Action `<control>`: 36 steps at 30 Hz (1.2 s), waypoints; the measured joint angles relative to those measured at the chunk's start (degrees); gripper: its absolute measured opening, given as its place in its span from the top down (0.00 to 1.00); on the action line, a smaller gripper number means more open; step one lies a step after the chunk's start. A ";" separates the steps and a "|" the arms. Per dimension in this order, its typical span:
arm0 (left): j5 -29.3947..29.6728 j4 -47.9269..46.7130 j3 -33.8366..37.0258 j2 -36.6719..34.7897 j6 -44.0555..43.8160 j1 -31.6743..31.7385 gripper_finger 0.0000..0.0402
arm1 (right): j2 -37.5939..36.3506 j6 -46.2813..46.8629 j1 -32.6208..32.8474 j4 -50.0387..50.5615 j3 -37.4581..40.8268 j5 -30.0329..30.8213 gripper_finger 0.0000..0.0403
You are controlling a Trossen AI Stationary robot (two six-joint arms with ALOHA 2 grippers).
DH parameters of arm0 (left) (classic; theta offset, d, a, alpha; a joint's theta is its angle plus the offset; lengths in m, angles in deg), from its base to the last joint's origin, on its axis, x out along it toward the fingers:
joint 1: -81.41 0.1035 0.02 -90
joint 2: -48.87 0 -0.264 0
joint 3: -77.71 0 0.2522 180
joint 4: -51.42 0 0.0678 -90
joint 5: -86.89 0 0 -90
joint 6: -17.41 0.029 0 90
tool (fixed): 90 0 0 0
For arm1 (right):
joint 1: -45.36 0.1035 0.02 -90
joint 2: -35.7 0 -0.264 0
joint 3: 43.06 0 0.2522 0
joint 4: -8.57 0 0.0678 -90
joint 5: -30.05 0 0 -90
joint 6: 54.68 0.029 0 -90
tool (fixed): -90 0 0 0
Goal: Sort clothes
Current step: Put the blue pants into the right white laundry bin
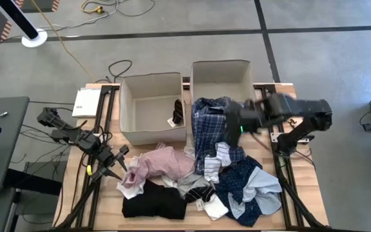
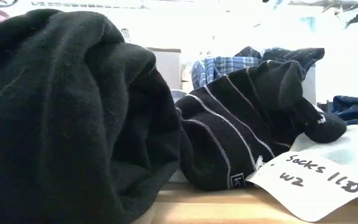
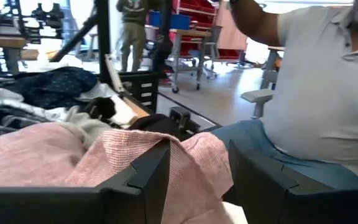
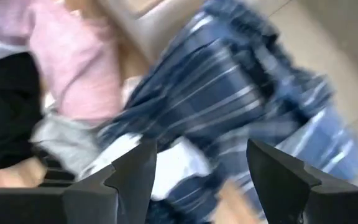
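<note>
My right fingers (image 4: pixel 201 180) stand apart with nothing between them, hanging above the blue plaid garment (image 4: pixel 229 106). From overhead, these right fingers (image 1: pixel 232 124) hover over that plaid cloth (image 1: pixel 210 125), which drapes from the front rim of the right beige box (image 1: pixel 221 71) down onto the counter (image 1: pixel 301 187).

My left fingers (image 3: pixel 194 180) are partly apart, and the pink garment (image 3: pixel 104 162) lies bunched up just beyond their tips. From above, these left fingers (image 1: pixel 116 162) sit at the left edge of the pile, just beside the pink cloth (image 1: pixel 163 162).

Around the pink piece the rest of the clothes lie heaped on the counter: a black garment (image 1: pixel 153 203) in front of it, a grey piece (image 1: pixel 189 183) and a white one (image 1: pixel 214 207) in the middle, and a navy dotted garment (image 1: pixel 243 183) with a light blue one (image 1: pixel 266 200) to the right. The left beige box (image 1: pixel 152 106) holds a small dark item with a tag (image 1: pixel 176 115).

At counter level, the black cloth (image 2: pixel 61 112) fills the near side, with a dark striped sock (image 2: pixel 247 124) and its handwritten paper tag (image 2: pixel 316 177) beside it.

Past my left fingers a person in a light shirt (image 3: pixel 316 87) sits close to the counter.
</note>
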 joint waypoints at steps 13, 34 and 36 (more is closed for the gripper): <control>7.83 3.13 0.00 0.00 8.05 0.01 0.61 | 0.20 29.72 18.23 -17.28 28.69 12.47 0.35; -0.95 2.88 0.00 0.00 -3.21 0.02 0.61 | 0.13 28.16 6.52 -61.08 59.51 34.21 0.35; -4.23 5.50 0.00 0.00 -4.63 0.00 0.61 | 0.13 27.64 5.19 -61.38 59.72 34.21 0.36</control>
